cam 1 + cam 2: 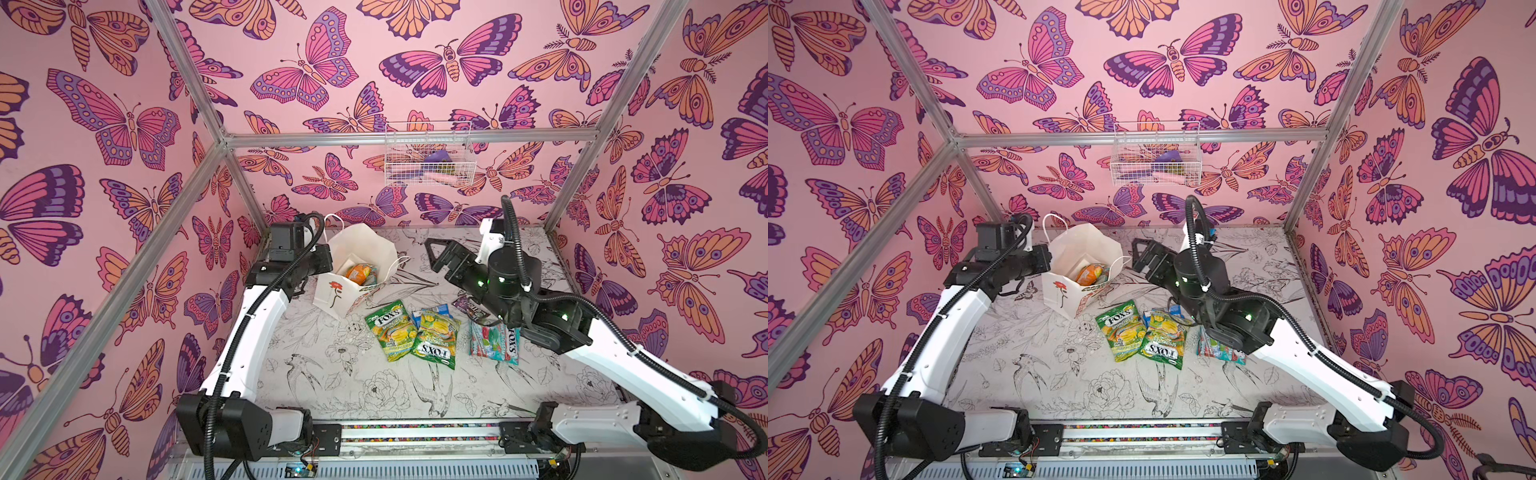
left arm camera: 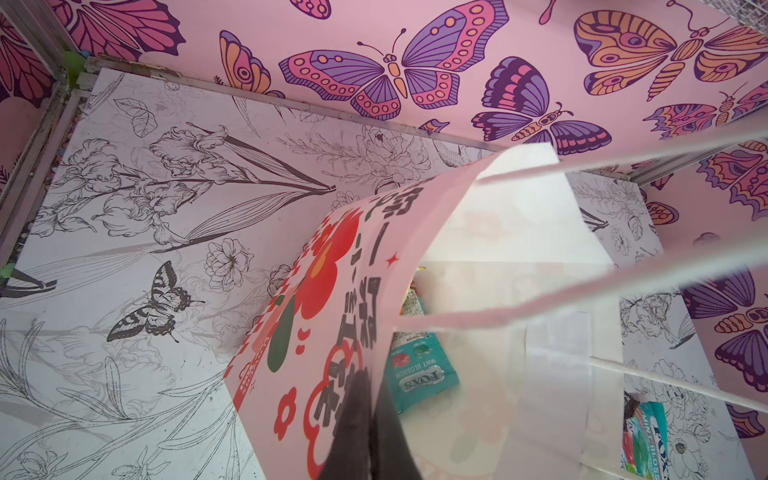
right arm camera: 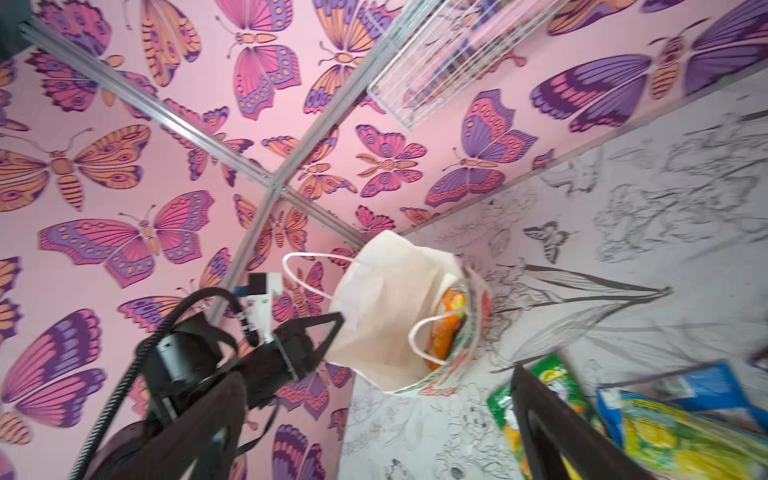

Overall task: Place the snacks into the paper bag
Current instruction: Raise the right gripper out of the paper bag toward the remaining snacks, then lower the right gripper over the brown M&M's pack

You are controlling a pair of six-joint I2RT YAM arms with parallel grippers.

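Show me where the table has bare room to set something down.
Bare table spreads across the front, between the arm bases and the green packets, and leftward to the left arm, in front of the paper bag. The back right corner behind the right gripper is also free. Crowded: the packets from green to teal packet, bunched beneath the right arm.

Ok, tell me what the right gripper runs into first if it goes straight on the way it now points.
Most likely the paper bag: the open right gripper aims at the bag's near rim, with nothing else between them. Height is hard to judge, so it might instead pass just over the opening.
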